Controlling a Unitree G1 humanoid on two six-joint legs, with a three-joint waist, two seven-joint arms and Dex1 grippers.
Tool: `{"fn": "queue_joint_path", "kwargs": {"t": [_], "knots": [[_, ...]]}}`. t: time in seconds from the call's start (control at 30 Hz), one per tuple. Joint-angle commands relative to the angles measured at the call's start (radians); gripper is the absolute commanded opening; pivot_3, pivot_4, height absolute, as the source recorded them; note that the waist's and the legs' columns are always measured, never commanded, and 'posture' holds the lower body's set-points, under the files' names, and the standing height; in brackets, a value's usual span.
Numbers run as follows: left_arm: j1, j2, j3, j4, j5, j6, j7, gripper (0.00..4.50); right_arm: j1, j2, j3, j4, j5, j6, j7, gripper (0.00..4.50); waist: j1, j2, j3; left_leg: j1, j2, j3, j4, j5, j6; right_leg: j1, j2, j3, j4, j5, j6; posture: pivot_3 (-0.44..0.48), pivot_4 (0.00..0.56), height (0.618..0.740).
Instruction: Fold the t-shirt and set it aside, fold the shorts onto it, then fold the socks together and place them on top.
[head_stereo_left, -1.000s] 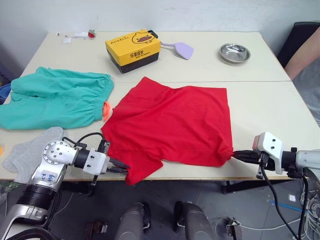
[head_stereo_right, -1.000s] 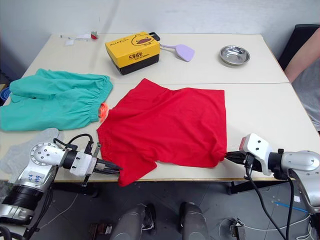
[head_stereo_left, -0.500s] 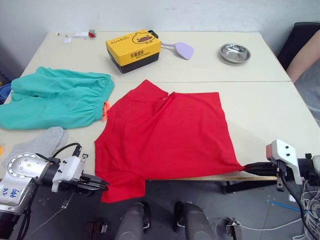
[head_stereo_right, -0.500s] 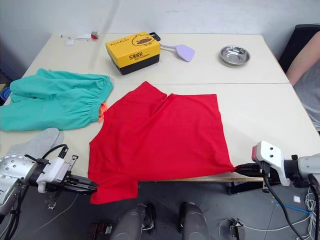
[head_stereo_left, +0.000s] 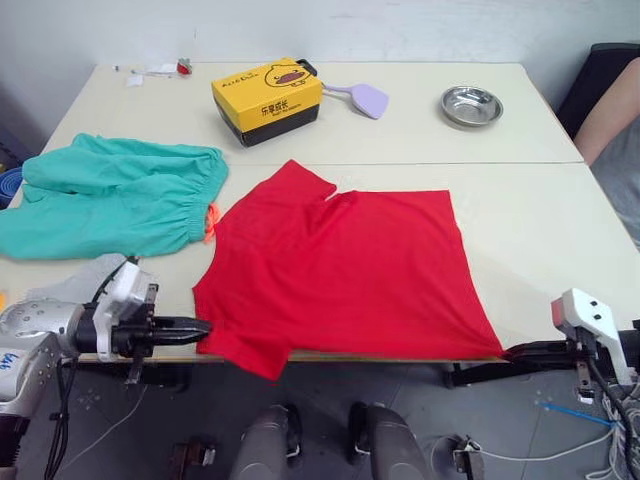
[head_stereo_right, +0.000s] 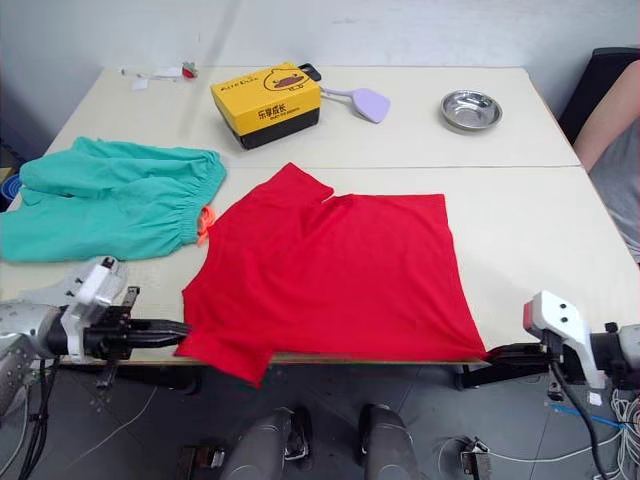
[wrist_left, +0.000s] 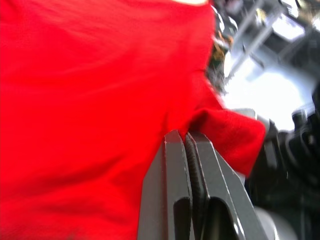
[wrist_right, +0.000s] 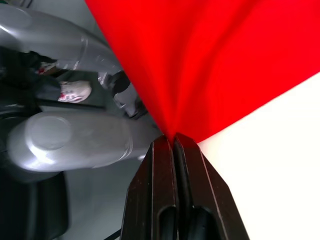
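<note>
Two pincers, left (head_stereo_left: 203, 325) and right (head_stereo_right: 492, 352), clamped on shirt (head_stereo_left: 345, 265) shoulder and hem at worktop (head_stereo_left: 520, 215) front edge. We judge first fold next: carry near side toward far side.

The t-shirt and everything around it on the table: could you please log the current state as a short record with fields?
t-shirt: red, spread flat, near edge overhanging the table
left gripper: shut on the shirt's near left corner
right gripper: shut on the shirt's near right corner
shorts: teal, lying left of the shirt
socks: grey, at the near left edge
yellow box: far side, behind the shirt
metal bowl: far right
purple scoop: beside the box
</note>
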Motion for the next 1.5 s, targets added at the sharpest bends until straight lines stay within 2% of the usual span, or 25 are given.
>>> {"fn": "queue_joint_path", "kwargs": {"t": [0.03, 0.23, 0.53, 0.77, 0.8, 0.9, 1.1, 1.2, 1.23, 1.33, 1.4, 1.47, 1.5], "knots": [[-0.095, -0.010, 0.044, 0.091, -0.066, 0.176, 0.088, 0.05, -0.066, -0.019, -0.015, 0.042, 0.021, 0.053, -0.008, 0.00, 0.000, 0.000, 0.000, 0.000, 0.000, 0.000, 0.000, 0.000, 0.000, 0.000, 0.000, 0.000, 0.000, 0.000, 0.000, 0.000, 0.150, 0.740], [-0.170, -0.032, 0.001, 0.157, -0.040, 0.324, 0.157, 0.05, -0.213, 0.037, 0.081, 0.110, 0.003, 0.116, -0.084, 0.00, -0.005, -0.001, 0.000, 0.000, 0.000, 0.000, 0.000, 0.003, -0.005, -0.001, 0.000, 0.000, 0.001, 0.000, 0.000, 0.000, 0.150, 0.740], [-0.188, -0.074, 0.037, 0.213, 0.014, 0.294, 0.220, 0.05, -0.309, 0.087, 0.127, 0.141, -0.016, 0.164, -0.181, 0.00, -0.002, -0.001, 0.000, -0.008, 0.000, 0.000, 0.003, 0.003, -0.006, -0.008, 0.000, -0.001, 0.002, 0.000, 0.000, 0.000, 0.150, 0.740], [-0.177, -0.087, 0.018, 0.244, 0.068, 0.223, 0.203, 0.05, -0.347, 0.142, 0.133, 0.126, -0.020, 0.160, -0.256, 0.00, -0.001, -0.001, -0.001, -0.008, 0.000, 0.000, 0.002, 0.003, -0.006, -0.008, 0.000, 0.000, 0.002, 0.001, 0.001, 0.000, 0.150, 0.740], [-0.174, -0.094, 0.023, 0.240, 0.072, 0.215, 0.212, 0.01, -0.355, 0.153, 0.131, 0.122, -0.015, 0.163, -0.269, 0.20, -0.003, 0.000, 0.000, -0.008, 0.000, 0.000, 0.003, 0.003, -0.006, -0.008, 0.000, 0.000, 0.002, 0.001, 0.001, 0.000, 0.150, 0.740], [-0.166, -0.117, 0.046, 0.234, 0.090, 0.175, 0.255, 0.62, -0.376, 0.179, 0.110, 0.125, -0.037, 0.084, -0.303, 0.90, -0.003, 0.000, -0.001, -0.009, -0.001, 0.000, 0.002, 0.003, -0.006, -0.008, 0.000, 0.000, 0.002, 0.001, 0.001, 0.000, 0.150, 0.740], [-0.139, -0.132, 0.132, 0.205, 0.098, 0.062, 0.265, 2.59, -0.373, 0.179, 0.019, 0.152, -0.031, -0.088, -0.281, 3.03, -0.002, 0.000, -0.001, -0.009, -0.001, 0.000, 0.003, 0.003, -0.006, -0.008, 0.000, -0.001, 0.002, 0.001, 0.001, 0.000, 0.150, 0.740], [-0.120, -0.133, 0.148, 0.181, 0.141, -0.094, 0.219, 3.54, -0.335, 0.198, -0.024, 0.076, 0.058, -0.097, -0.204, 4.10, -0.002, 0.000, -0.001, -0.009, -0.001, 0.001, 0.003, 0.003, -0.005, -0.008, 0.000, -0.001, 0.002, 0.001, 0.001, 0.000, 0.150, 0.740], [-0.105, -0.129, 0.138, 0.163, 0.163, -0.181, 0.167, 3.55, -0.313, 0.206, -0.028, 0.036, 0.083, -0.098, -0.181, 4.37, -0.001, -0.001, -0.001, -0.009, -0.001, 0.001, 0.003, 0.003, -0.005, -0.007, 0.000, -0.001, 0.002, 0.001, 0.001, 0.000, 0.150, 0.740], [-0.096, -0.114, 0.082, 0.123, 0.230, -0.316, 0.097, 3.55, -0.275, 0.246, -0.019, -0.062, 0.119, -0.133, -0.159, 4.45, -0.001, -0.001, -0.001, -0.008, -0.001, 0.000, 0.003, 0.003, -0.005, -0.007, 0.000, -0.002, 0.002, 0.001, 0.001, 0.000, 0.150, 0.740], [-0.101, -0.115, 0.021, 0.096, 0.301, -0.430, 0.061, 3.88, -0.258, 0.292, 0.005, -0.136, 0.140, -0.147, -0.176, 4.50, 0.000, -0.001, -0.001, -0.008, -0.001, 0.000, 0.003, 0.003, -0.005, -0.006, 0.000, -0.001, 0.001, 0.002, 0.002, 0.000, 0.150, 0.740], [-0.123, -0.150, -0.024, 0.074, 0.335, -0.487, 0.074, 4.42, -0.232, 0.340, 0.034, -0.195, 0.142, -0.189, -0.173, 4.50, 0.000, 0.000, -0.001, -0.008, -0.001, 0.000, 0.003, 0.003, -0.005, -0.005, 0.000, -0.001, 0.001, 0.003, 0.002, 0.000, 0.150, 0.740], [-0.134, -0.164, -0.046, 0.065, 0.336, -0.482, 0.081, 4.47, -0.217, 0.358, 0.044, -0.212, 0.142, -0.201, -0.168, 4.50, 0.003, 0.000, -0.001, -0.008, -0.001, 0.000, 0.003, 0.003, -0.004, -0.005, 0.000, -0.001, 0.001, 0.003, 0.002, 0.000, 0.150, 0.740]]}}
